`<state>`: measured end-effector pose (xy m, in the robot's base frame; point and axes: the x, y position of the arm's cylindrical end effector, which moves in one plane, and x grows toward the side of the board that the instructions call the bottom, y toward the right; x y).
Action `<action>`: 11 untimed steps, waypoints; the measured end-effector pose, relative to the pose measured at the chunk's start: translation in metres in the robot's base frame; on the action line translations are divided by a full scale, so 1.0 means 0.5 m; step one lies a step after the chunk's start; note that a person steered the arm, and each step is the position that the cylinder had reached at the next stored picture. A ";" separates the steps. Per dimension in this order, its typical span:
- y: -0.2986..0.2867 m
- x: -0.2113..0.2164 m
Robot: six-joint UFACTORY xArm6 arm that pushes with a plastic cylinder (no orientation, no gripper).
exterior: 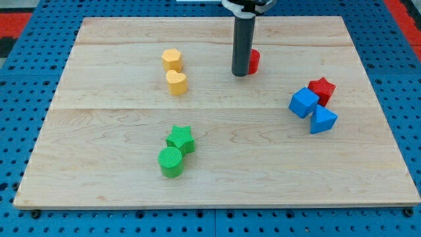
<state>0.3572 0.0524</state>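
My tip (240,73) rests on the wooden board (118,125) near the view's top centre. It touches, or nearly touches, a red block (254,61) that is partly hidden behind the rod on its right side, so its shape is unclear. To the left stand a yellow hexagon block (172,60) and a yellow heart block (176,83), close together. Lower right of the tip sit a red star block (322,89), a blue cube (303,103) and a blue triangle block (322,120), bunched together.
A green star block (180,139) and a green cylinder (171,162) touch each other at the view's lower centre-left. A blue pegboard surface (26,131) surrounds the board on all sides.
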 end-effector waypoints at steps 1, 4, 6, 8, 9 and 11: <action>0.071 -0.023; 0.213 -0.087; 0.220 -0.076; 0.211 -0.067; 0.210 -0.067; -0.057 -0.061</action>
<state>0.3266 0.0237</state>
